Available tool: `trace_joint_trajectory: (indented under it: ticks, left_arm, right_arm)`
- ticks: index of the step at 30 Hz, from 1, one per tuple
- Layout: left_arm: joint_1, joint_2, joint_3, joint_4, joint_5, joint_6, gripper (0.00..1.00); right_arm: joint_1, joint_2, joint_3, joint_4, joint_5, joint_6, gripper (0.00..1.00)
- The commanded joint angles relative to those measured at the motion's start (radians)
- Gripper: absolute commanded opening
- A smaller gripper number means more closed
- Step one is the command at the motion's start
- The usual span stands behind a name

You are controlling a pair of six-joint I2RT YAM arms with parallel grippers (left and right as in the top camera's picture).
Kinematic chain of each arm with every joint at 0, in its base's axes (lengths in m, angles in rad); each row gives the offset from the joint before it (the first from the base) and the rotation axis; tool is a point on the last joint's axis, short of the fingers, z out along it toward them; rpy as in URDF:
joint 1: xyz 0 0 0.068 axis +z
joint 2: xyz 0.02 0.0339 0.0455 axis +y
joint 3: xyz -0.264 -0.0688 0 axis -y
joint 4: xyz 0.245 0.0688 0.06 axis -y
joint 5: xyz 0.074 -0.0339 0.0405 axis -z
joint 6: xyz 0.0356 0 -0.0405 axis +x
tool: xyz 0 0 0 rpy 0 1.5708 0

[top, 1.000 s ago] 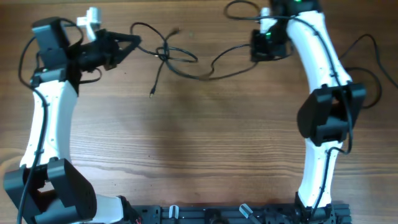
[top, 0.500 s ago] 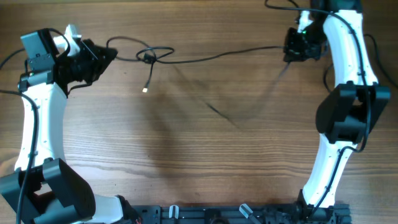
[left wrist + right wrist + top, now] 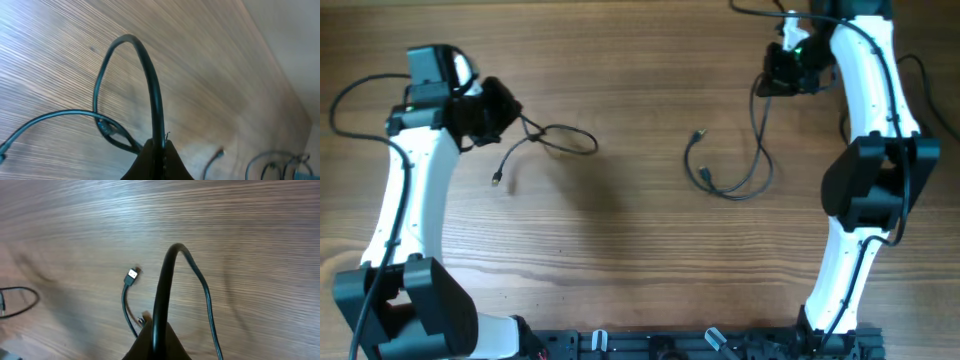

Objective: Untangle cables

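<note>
Wood-grain table (image 3: 620, 260) seen from above, with one of my arms at each side. On the left, my left pincer (image 3: 510, 112) is clamped shut on the left cable (image 3: 570, 135). This thin black cord runs out in a narrow loop and doubles back to a small plug (image 3: 497, 180) just below the pincer. My left wrist camera shows the cord arching out of my pressed-together fingertips. Bare wood fills the middle. On the right, the right cable (image 3: 761, 150) drops from my right pincer (image 3: 775, 82), which is closed on it. It curls into a loose hook on the table, ending in its own connector (image 3: 698, 133). Half a second ago a single taut line ran between my pincers, with a knot near the left. Now the knot is gone and the two cords lie well apart, not touching. I judge the untangling essentially done, with only setting both cords down left to do.
</note>
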Motion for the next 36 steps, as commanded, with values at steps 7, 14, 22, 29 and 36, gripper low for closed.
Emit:
trace_joint_trajectory:
  ticks: [7, 14, 22, 29, 36]
  left_arm:
    - [-0.233, -0.017, 0.003, -0.004, 0.026, 0.035, 0.04]
    - [-0.297, -0.014, 0.001, -0.005, 0.008, 0.034, 0.04]
    - [-0.297, -0.014, 0.001, -0.034, 0.008, 0.034, 0.04]
    - [-0.297, -0.014, 0.001, -0.035, 0.009, 0.031, 0.04]
    - [-0.301, -0.014, 0.001, -0.038, 0.009, 0.031, 0.04]
  right_arm:
    - [-0.016, -0.321, 0.088, 0.115, 0.034, 0.048, 0.04]
    - [-0.168, -0.549, 0.088, 0.217, 0.249, 0.171, 0.04]
    - [-0.607, -0.533, 0.075, 0.211, 0.25, 0.25, 0.04]
    - [-0.787, -0.375, 0.074, 0.212, 0.206, 0.267, 0.04]
    - [-0.787, -0.166, 0.074, 0.204, 0.137, 0.267, 0.93]
